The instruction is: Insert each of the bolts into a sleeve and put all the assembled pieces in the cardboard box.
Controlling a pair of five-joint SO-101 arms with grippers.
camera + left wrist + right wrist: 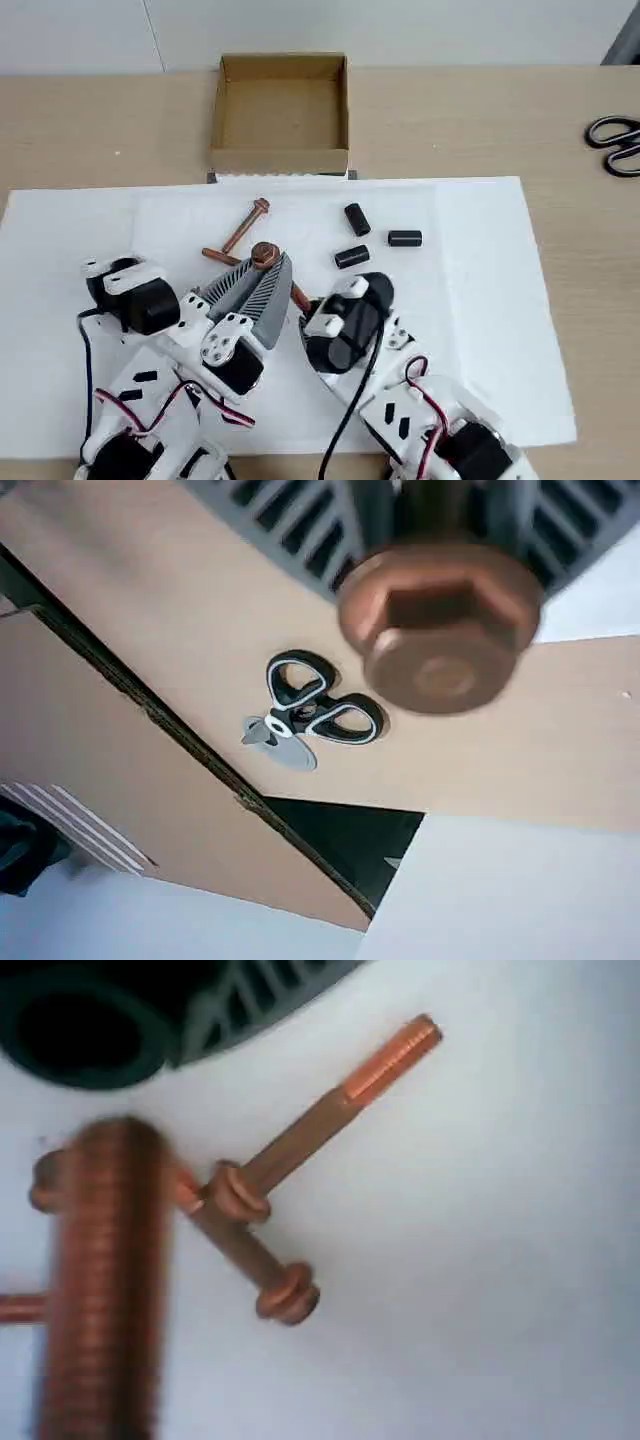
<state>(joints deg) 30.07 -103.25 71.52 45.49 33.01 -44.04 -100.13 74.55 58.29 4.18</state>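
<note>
Left claw (264,266) is clamped on a copper bolt (440,630) near its head, shank toward the right arm (345,320). Three black sleeves (351,256) lie loose on the paper (480,300) nearby. Keep the shank steady and square it to a sleeve's bore before pushing — cardboard box (283,158) is empty.

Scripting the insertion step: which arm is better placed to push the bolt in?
Left, likely: the left tool is shut on a bolt whose threaded end lies close to the sleeve by the right arm.
</note>
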